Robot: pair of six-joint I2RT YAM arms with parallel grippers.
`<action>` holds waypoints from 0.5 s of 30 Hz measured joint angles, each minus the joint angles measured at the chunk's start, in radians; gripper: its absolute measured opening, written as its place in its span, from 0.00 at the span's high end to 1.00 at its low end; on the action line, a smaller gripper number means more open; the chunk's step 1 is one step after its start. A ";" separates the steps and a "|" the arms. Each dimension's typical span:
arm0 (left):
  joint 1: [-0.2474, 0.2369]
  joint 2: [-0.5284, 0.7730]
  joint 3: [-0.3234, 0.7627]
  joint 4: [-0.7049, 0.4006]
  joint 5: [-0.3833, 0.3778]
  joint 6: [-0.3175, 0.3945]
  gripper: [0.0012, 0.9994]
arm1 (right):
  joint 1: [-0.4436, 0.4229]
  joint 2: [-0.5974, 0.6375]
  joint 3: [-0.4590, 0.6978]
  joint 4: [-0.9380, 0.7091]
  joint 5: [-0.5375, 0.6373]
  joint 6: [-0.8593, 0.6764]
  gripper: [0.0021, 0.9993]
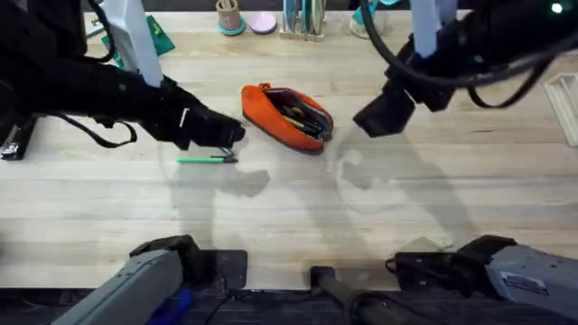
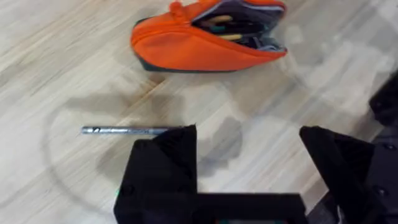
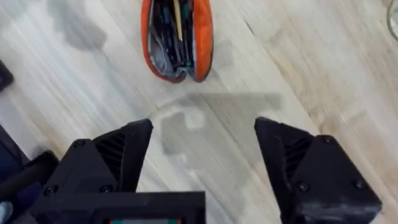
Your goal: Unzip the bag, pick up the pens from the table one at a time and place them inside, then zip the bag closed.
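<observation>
A small elongated orange fabric pouch with a dark lower edge (image 1: pixel 287 116) lies on the pale wooden plank tabletop (image 1: pixel 289 217), a little beyond its middle. Its zipper is undone and the mouth gapes, showing a grey lining and several thin stick-shaped things inside; which of them are pens cannot be told.

The left pincer (image 1: pixel 233 135) is well above the tabletop just to the left of the pouch, its black fingers (image 2: pixel 163 163) spread wide apart and holding nothing. Directly below it in the overhead view lies a thin pen (image 1: pixel 206 160), green along most of its length with a black end nearest the pincer. In the left wrist view a silver-grey stick (image 2: pixel 124 130) lies flat on the wood, one end running under the pincer's finger, and the open pouch (image 2: pixel 199 43) rests beyond it, apart from it.

The right pincer (image 1: pixel 384 113) hangs above the tabletop to the right of the pouch, apart from it. Its two black fingers (image 3: pixel 121 155) stand wide apart with bare wood between them, the pouch's open end (image 3: pixel 177 37) ahead.
</observation>
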 joint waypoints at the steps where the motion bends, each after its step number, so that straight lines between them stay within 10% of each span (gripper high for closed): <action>1: 0.000 0.000 0.000 0.010 -0.011 -0.022 0.00 | 0.000 -0.016 -0.011 0.000 0.011 0.000 0.00; 15: 0.000 0.000 0.000 0.035 -0.255 -0.495 0.00 | 0.000 -0.168 -0.088 -0.020 0.124 0.019 0.00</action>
